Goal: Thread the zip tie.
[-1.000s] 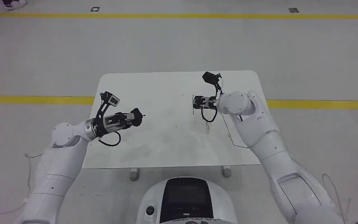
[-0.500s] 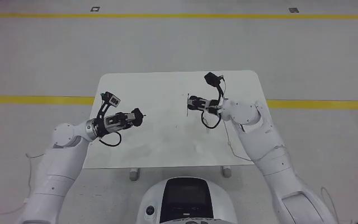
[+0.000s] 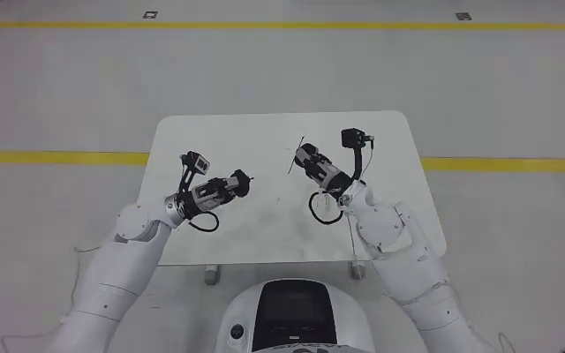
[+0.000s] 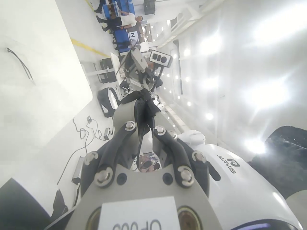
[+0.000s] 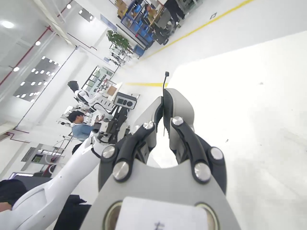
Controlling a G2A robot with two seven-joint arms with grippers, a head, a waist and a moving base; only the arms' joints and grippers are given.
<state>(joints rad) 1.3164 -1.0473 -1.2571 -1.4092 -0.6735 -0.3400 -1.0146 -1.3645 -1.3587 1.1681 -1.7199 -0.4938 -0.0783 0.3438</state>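
Observation:
My right gripper (image 3: 303,159) is held above the table's middle right, shut on a thin black zip tie (image 3: 297,154). In the right wrist view the zip tie (image 5: 165,80) stands clamped between the pads, its square head just past the gripper (image 5: 163,94) and its tail hanging in the gap behind. My left gripper (image 3: 244,181) hovers left of centre and points at the right one across a short gap. Its fingers are shut, and a thin black strip (image 4: 140,142) runs between them in the left wrist view, behind the gripper (image 4: 144,96).
The white table (image 3: 229,141) has rounded corners. A thin black strip (image 4: 20,62) with its shadow lies on the tabletop in the left wrist view. Black cables loop off both wrists. Bare floor with yellow lines surrounds the table.
The left gripper has moved right, toward the table's centre. The right arm has folded in closer to the robot and turned its gripper, so the zip tie now tilts instead of standing straight.

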